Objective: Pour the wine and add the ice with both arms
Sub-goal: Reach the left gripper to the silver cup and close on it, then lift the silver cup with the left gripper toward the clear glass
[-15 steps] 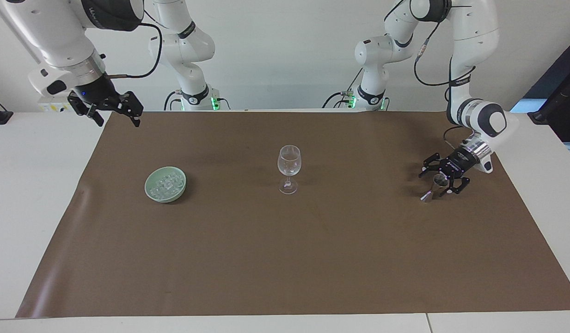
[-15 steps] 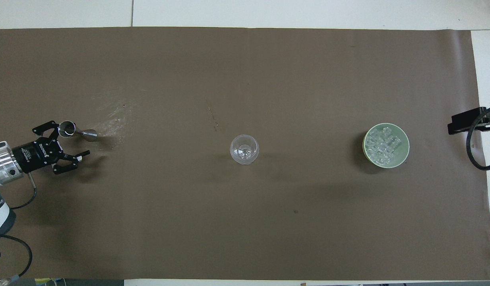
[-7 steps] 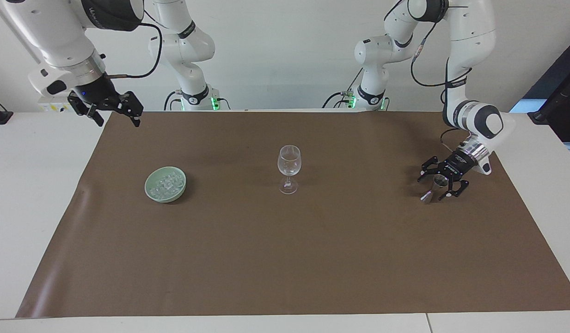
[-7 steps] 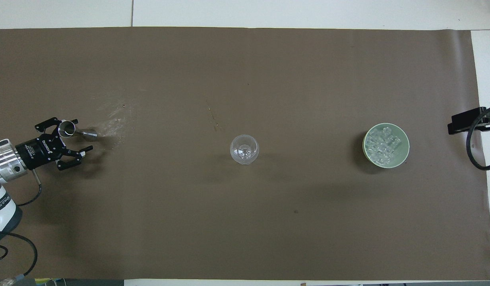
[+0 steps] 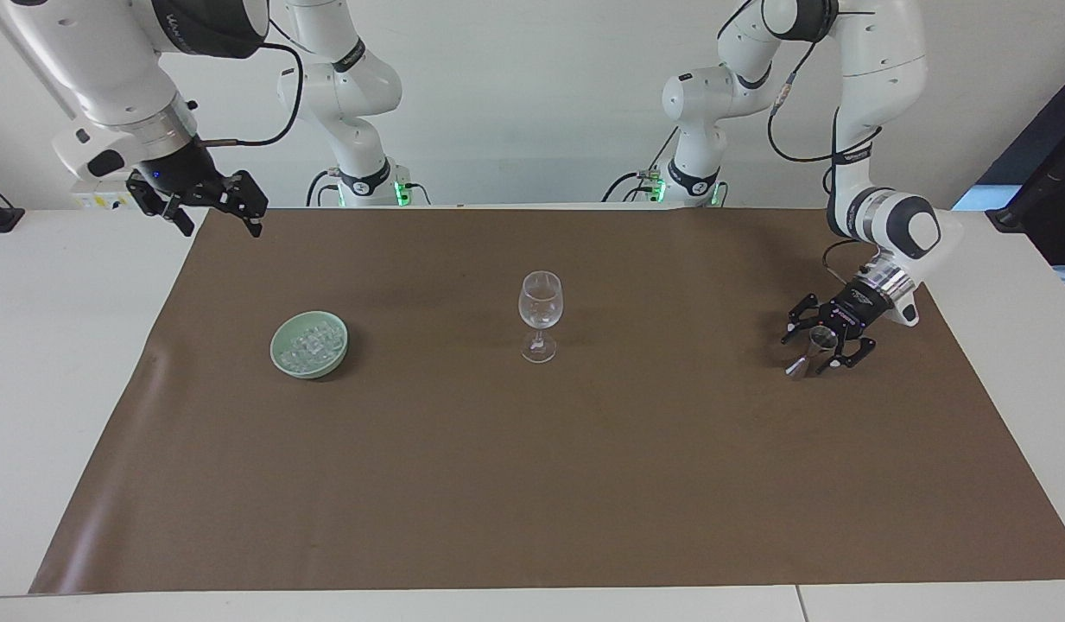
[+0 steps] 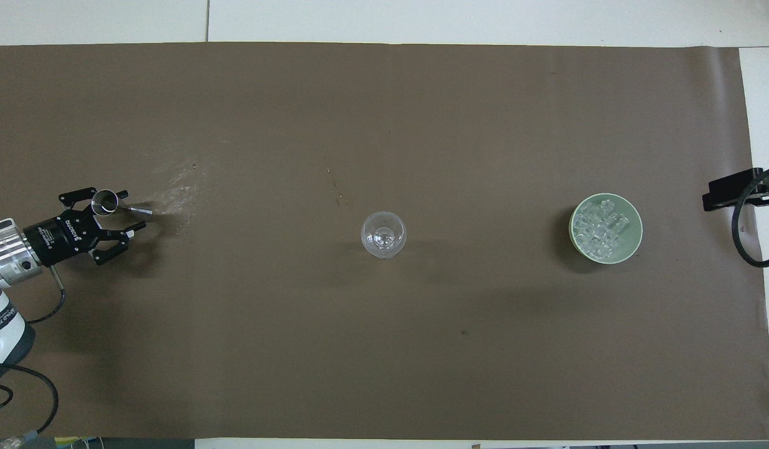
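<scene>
Two arms split the work, and the layout on the bench point(image 5: 584, 484) shows it. At the left arm's end of the brown mat, the left gripper point(image 5: 824, 339) is low around a small metal jigger point(image 5: 810, 350), its jaws spread with the cup's upper rim between them. Whether any finger already touches the metal I cannot tell from either view. The jigger point(image 6: 113, 203) stands on its narrow foot, so a side approach near the rim suits a later tip-and-pour. A faint wet-looking smear on the mat lies just beside it, farther from the robots.

The wine glass point(image 5: 540, 316) stands upright mid-mat, well apart from both grippers, a likely shared target that either arm can reach. It looks empty, so pouring seems not yet done.

The ice point(image 5: 312, 342) is heaped in a pale green bowl point(image 5: 282, 363) toward the right arm's end, placed where that arm can scoop it. The right gripper point(image 5: 211, 203) waits raised over the mat's edge at that end, jaws apart and holding nothing.
</scene>
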Action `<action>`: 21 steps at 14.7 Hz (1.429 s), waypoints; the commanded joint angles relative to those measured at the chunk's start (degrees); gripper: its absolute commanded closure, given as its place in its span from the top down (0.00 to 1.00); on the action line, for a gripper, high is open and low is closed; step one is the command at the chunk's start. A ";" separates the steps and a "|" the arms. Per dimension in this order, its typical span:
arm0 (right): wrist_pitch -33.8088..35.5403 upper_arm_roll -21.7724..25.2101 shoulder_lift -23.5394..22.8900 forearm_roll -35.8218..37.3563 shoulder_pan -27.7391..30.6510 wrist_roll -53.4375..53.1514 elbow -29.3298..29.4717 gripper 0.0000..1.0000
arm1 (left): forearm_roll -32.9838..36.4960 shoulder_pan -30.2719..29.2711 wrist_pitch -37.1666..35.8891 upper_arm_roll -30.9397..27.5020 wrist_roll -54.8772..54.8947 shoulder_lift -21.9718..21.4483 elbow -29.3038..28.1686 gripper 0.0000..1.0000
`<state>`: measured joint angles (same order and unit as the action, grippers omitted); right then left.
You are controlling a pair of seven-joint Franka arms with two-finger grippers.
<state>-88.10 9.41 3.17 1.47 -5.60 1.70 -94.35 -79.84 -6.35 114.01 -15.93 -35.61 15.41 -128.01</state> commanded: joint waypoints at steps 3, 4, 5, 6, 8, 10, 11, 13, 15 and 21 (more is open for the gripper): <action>-0.06 -0.45 0.88 -0.16 0.68 0.94 -0.83 1.00 | -1.29 -0.85 0.16 -0.24 -0.43 -1.52 -1.28 0.00; -0.06 -0.45 0.88 -0.16 0.68 0.94 -0.83 1.00 | -1.37 -1.03 -0.28 -0.16 -0.69 -1.61 -1.19 0.00; -0.06 -0.45 0.88 -0.16 0.68 0.94 -0.83 1.00 | -1.90 -1.47 -0.89 -0.24 -0.78 -1.70 -1.28 0.00; -0.06 -0.45 0.88 -0.16 0.68 0.94 -0.83 1.00 | -1.99 -1.73 -1.42 -0.24 -1.04 -1.79 -1.45 0.00; -0.05 -0.45 0.88 -0.16 0.68 0.94 -0.83 1.00 | -1.99 -1.82 -3.52 -0.33 -2.70 -2.14 -1.54 0.00; -0.06 -0.45 0.88 -0.16 0.68 0.94 -0.83 1.00 | -1.99 -2.35 -6.33 -0.42 -3.24 -3.36 -1.63 0.00; -0.06 -0.45 0.88 -0.16 0.68 0.94 -0.83 1.00 | -1.99 -2.26 -7.39 -0.51 -3.33 -4.33 -1.81 0.00; -0.06 -0.45 0.88 -0.16 0.68 0.94 -0.83 1.00 | -1.90 -1.21 -7.66 -0.51 -5.16 -6.61 -2.16 0.00; -0.06 -0.45 0.88 -0.16 0.68 0.94 -0.83 1.00 | -1.82 1.94 -7.40 -0.60 -7.45 -9.59 -2.33 0.00; -0.06 -0.45 0.88 -0.16 0.68 0.94 -0.83 1.00 | -0.15 11.79 -6.70 -0.60 -14.83 -16.99 -2.42 0.00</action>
<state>-88.10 9.41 3.17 1.47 -5.60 1.70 -94.35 -80.87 3.00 106.38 -15.84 -48.14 2.04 -128.22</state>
